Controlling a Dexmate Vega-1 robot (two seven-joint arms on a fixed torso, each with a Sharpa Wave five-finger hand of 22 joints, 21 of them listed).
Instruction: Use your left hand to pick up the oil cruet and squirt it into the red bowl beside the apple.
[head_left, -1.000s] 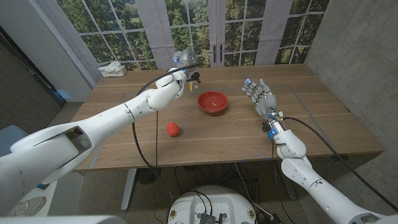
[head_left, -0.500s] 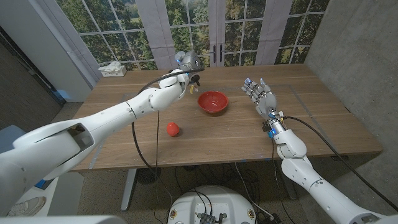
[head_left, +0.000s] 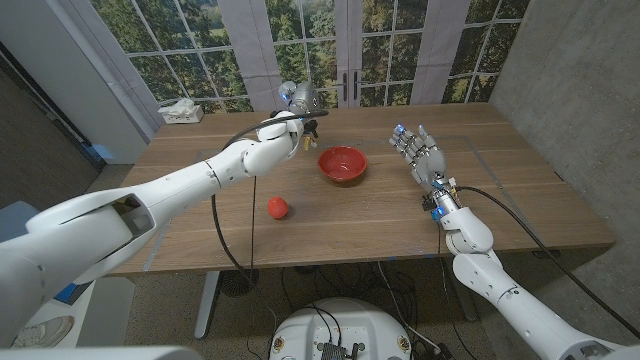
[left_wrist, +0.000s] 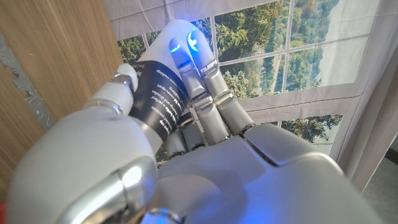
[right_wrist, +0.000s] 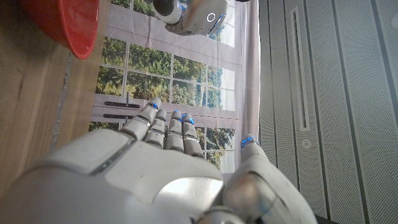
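Wooden table (head_left: 360, 215), head view: the red bowl (head_left: 342, 163) sits near its middle and serves as my landmark.

My left hand (head_left: 292, 118) hangs above the table just beyond the bowl, toward the window side and to my left of it. My fingers are wrapped around the oil cruet (head_left: 311, 124). From the head camera the cruet is only a small pale shape at the hand's left side, away from the bowl; how it is tilted I cannot tell there.

Left wrist view adds what the head view lacks: my fingers (left_wrist: 211, 106) curl tight round a dark-labelled body, the oil cruet (left_wrist: 163, 99), with window panes behind.

My right hand (head_left: 420, 155) stands well to the right of the bowl, fingers spread and pointing up, holding nothing. Right wrist view confirms the fingers (right_wrist: 168, 130) apart, and catches the bowl's rim (right_wrist: 65, 25) and my left hand (right_wrist: 193, 15) beyond it.

Apple (head_left: 278, 207): on the table, nearer me than the bowl and to its left, apart from it.
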